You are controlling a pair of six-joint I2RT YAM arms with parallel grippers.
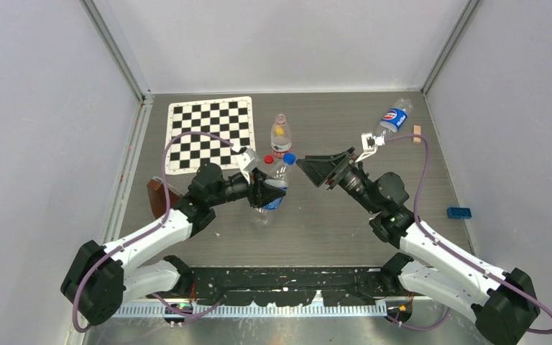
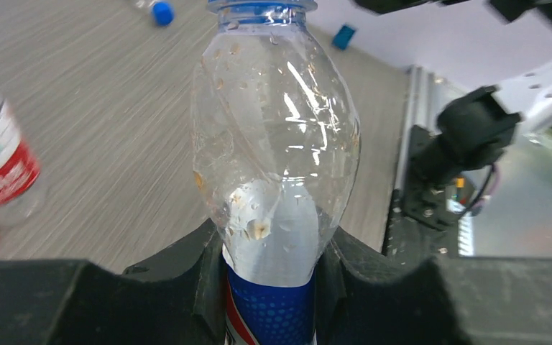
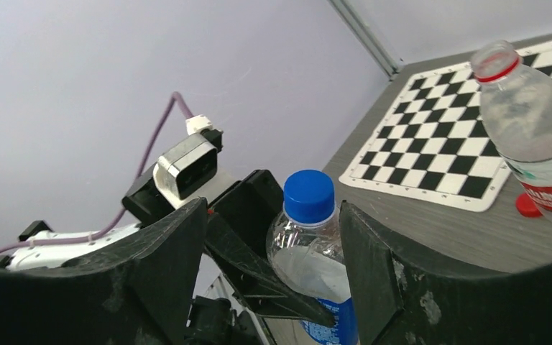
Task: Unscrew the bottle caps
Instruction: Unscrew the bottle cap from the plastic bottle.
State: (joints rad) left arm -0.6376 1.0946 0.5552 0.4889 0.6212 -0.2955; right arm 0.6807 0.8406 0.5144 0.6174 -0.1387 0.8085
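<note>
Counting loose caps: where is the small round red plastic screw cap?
In the top view, the small round red plastic cap lies near the middle, beside the base of the clear red-labelled plastic bottle, just right of the checkerboard mat.

Chessboard mat point(image 1: 210, 134) far left, uncapped bottle point(image 1: 281, 136) right of it, capped bottle point(image 1: 280, 180) before both, third bottle point(image 1: 394, 117) far right.

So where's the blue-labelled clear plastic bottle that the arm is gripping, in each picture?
Top external: the blue-labelled clear plastic bottle is at centre, in the left jaws.
Left wrist: it fills the middle.
Right wrist: bottom centre, its round blue plastic cap between the open right jaws.
Shared landmark: the red-labelled clear plastic bottle nearby.
</note>
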